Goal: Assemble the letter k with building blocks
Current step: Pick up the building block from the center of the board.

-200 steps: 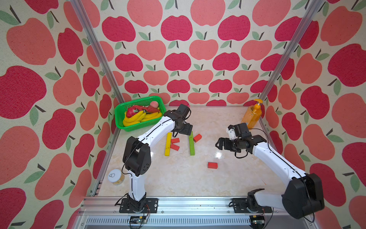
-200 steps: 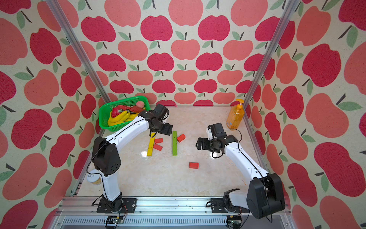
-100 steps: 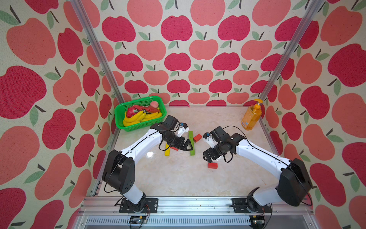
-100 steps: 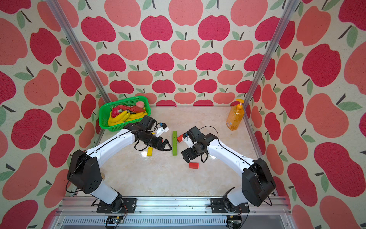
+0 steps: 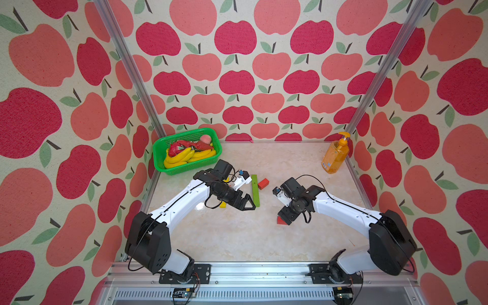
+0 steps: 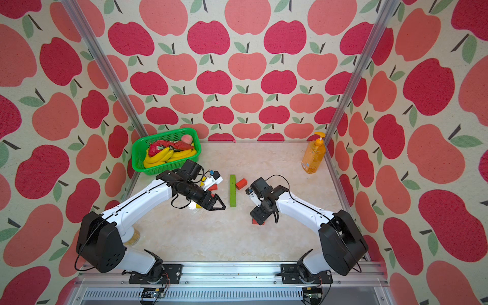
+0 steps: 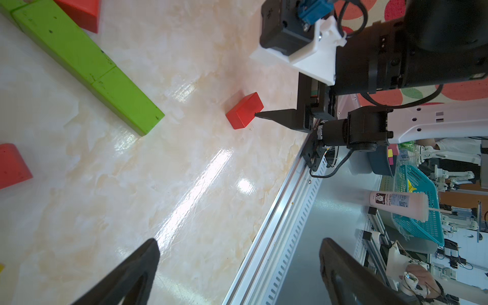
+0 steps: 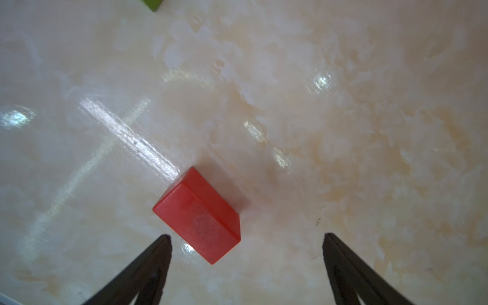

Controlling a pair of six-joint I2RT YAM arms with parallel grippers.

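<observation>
While both arms lean in from the front rail (image 5: 250, 266), the nearest action is on the right. The right gripper (image 8: 246, 237) hangs low over a lone red brick (image 8: 198, 214) on the marbled table (image 5: 237, 237). Its jaws are spread wide, with the brick lying between the fingers, closer to one of them, and nothing pinched. From the left wrist view, one black fingertip (image 7: 274, 116) sits right at that brick's edge; touching or just shy, I can't tell.

A little further in, the left gripper (image 5: 248, 205) floats above the table, jaws wide apart and empty, just beside the near end of the green bar (image 5: 255, 190). That bar lies flat and straight, bricks laid end to end, running away from us. Peeking out under the left wrist is the near end of a yellow bar (image 5: 223, 205), mostly hidden by the arm.

By the green bar's far end, on its right, a second red brick (image 5: 263, 183) lies slanted, just beside it.

Way at the back, a green basket (image 5: 158, 161) with bananas (image 5: 182, 158) fills the left corner, and an orange soap bottle (image 5: 335, 155) stands in the right.
</observation>
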